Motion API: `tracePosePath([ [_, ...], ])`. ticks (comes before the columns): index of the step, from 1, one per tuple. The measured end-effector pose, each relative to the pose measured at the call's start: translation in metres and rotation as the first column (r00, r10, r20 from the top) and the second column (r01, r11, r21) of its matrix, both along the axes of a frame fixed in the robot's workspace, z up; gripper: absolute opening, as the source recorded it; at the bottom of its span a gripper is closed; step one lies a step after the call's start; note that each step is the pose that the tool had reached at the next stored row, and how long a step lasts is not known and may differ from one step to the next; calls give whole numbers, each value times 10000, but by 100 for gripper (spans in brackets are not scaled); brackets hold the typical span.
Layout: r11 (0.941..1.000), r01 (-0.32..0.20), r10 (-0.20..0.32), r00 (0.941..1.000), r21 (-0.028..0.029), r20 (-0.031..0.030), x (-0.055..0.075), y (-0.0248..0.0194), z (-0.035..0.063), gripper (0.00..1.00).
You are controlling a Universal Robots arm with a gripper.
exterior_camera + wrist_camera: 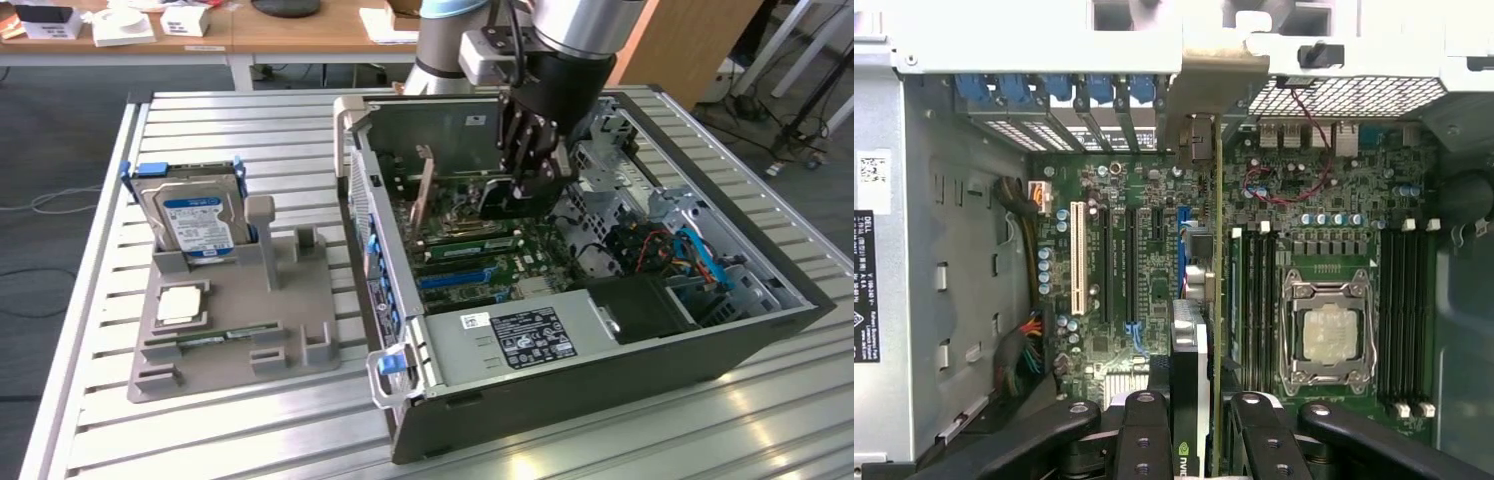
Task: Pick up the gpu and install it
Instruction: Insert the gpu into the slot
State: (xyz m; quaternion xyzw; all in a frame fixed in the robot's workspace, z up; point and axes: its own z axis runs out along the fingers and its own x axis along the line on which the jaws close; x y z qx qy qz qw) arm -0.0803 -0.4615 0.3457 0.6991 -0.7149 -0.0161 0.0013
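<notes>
The gpu [467,200] stands on edge inside the open computer case [601,380], over the motherboard's expansion slots [1124,265]. My gripper [527,185] reaches down into the case and is shut on the card's end away from the bracket. In the wrist view the gpu [1194,380] runs edge-on between my black fingers [1144,440], and its metal bracket [1209,90] sits at the case's rear slot openings. I cannot tell whether the card's edge is seated in a slot.
A grey holder [234,320] at the exterior view's left carries a silver hard drive [200,222], a CPU chip [180,303] and a RAM stick [214,340]. Inside the case are a power supply [527,335], a CPU socket [1329,335] and cables [694,255].
</notes>
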Motion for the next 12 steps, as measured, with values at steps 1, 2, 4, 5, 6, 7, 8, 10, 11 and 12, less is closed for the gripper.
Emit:
tracePosePath([
  [1,10000,-4,4,10000,1,6,-2,-1,-10,28],
  [2,10000,-7,7,10000,0,11,-4,-2,-19,28],
  [4,10000,-14,14,10000,1,23,-8,-4,-39,28],
  [5,10000,-18,18,10000,3,29,-10,-5,-48,28],
  [6,10000,-23,23,10000,3,35,-13,-7,-57,28],
  [7,10000,-26,26,10000,5,41,-15,-8,-66,28],
  [8,10000,-30,30,10000,7,47,-17,-10,-74,28],
  [10,10000,-37,37,10000,13,62,-23,-13,-89,28],
  [11,10000,-41,41,10000,20,73,-26,-16,-94,28],
  [12,10000,-44,44,10000,30,84,-29,-17,-100,28],
])
